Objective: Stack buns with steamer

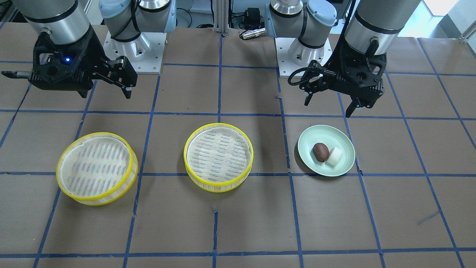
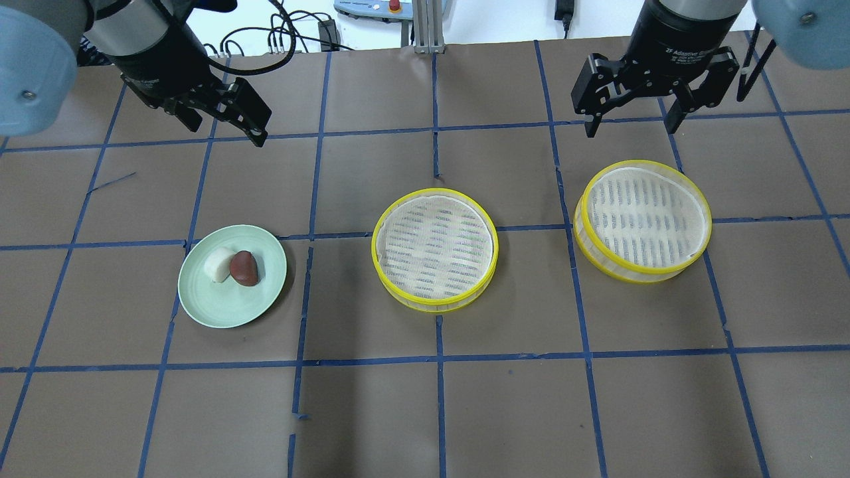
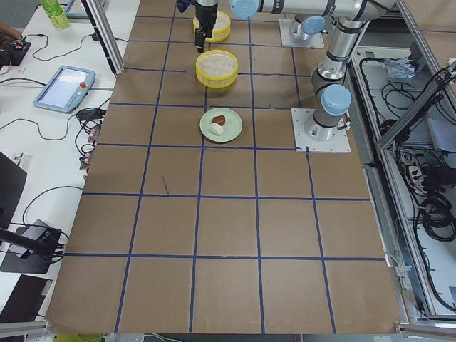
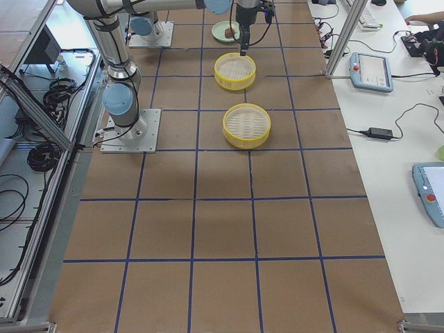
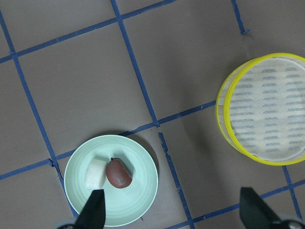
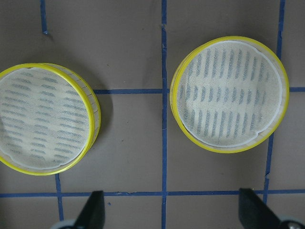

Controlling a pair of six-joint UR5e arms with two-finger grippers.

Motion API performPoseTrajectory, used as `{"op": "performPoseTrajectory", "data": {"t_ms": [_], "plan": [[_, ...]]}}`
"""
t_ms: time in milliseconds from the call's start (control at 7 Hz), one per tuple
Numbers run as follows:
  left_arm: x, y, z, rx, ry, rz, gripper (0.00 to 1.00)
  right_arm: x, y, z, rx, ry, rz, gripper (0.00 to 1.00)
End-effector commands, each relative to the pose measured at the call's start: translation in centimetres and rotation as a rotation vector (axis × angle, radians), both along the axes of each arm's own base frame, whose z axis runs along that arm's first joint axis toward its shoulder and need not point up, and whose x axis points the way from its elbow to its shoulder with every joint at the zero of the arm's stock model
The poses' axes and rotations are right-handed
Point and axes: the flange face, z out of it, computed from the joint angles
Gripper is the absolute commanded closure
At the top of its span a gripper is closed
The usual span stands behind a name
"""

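A white blocky bun (image 1: 334,156) and a dark reddish-brown oval bun (image 1: 320,152) lie touching on a pale green plate (image 1: 319,136). They also show in the overhead view as the white bun (image 2: 218,263), the brown bun (image 2: 244,267) and the plate (image 2: 226,305). Two yellow-rimmed steamer trays with white liners sit on the table, one in the middle (image 2: 435,247) and one on my right (image 2: 643,216), both empty. My left gripper (image 2: 226,129) is open, high above and behind the plate. My right gripper (image 2: 631,127) is open, above and behind the right steamer.
The table is brown with a grid of blue tape lines (image 2: 438,358). The arm bases (image 1: 134,48) stand at the robot's side of the table. Cables and a tablet lie off the table's edges in the side views.
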Motion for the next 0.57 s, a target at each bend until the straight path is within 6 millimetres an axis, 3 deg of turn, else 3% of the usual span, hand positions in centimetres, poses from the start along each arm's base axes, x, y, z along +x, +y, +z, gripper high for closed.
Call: {"op": "performPoseTrajectory", "data": {"t_ms": [0, 286, 429], "plan": [[0.0, 0.4, 0.0, 0.006, -0.001, 0.001, 0.0, 0.1, 0.1, -0.4, 0.009, -0.001, -0.001, 0.0], [-0.1, 1.2, -0.5, 0.018, 0.001, -0.002, 0.0, -0.1, 0.0, -0.5, 0.009, 0.001, -0.007, 0.0], [-0.1, 1.7, -2.1, 0.045, 0.004, -0.009, 0.0, -1.4, 0.0, -0.9, 0.042, 0.016, -0.017, 0.0]]}}
